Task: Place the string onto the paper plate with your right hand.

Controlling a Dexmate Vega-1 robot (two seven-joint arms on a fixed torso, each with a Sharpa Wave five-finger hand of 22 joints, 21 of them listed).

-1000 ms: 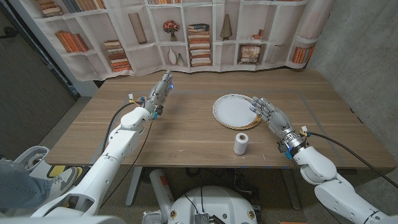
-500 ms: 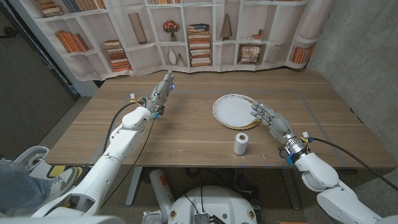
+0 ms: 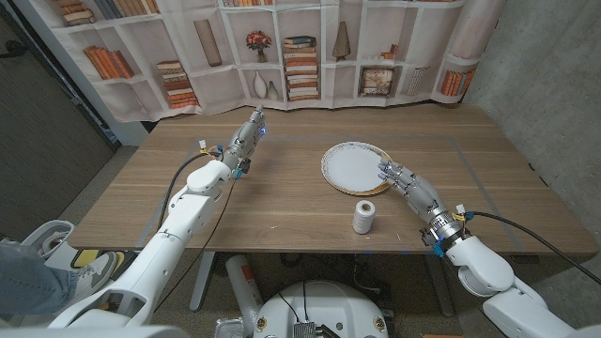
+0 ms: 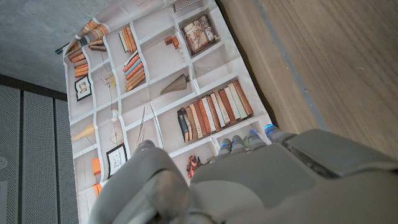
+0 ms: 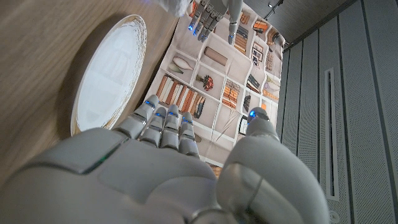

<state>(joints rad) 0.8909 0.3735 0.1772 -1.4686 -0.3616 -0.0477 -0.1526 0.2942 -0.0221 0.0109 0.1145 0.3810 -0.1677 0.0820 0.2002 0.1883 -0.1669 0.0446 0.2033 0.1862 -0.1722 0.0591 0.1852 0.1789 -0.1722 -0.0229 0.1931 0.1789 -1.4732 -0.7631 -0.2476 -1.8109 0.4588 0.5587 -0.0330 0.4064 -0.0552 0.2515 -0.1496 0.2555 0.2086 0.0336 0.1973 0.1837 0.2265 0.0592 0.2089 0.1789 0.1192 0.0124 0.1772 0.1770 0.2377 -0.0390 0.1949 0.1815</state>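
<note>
We are looking down from the head camera at a wooden table with a bookshelf-printed curtain hanging behind it. A white spool of string is standing upright on the table, a little toward five o'clock from the table's middle. At about twelve o'clock from the spool, near it but apart, a round paper plate is lying with nothing on it.

Our right hand is reaching in from the lower right, at about two o'clock from the spool and not touching it. Its fingers are stretched forward and slightly apart, gripping nothing, with the fingertips over the plate's right rim. Compared with a second ago, this hand is sitting lower and further back toward the robot, but its fingertips are still overlapping the plate's right edge. In the right wrist view, the fingers are pointing past the plate's rim.

Our left hand is hovering at about ten o'clock from the table's middle, well apart from the spool and plate, fingers extended together and holding nothing; it is sitting where it was a second ago. The spool and plate are also unmoved.
</note>
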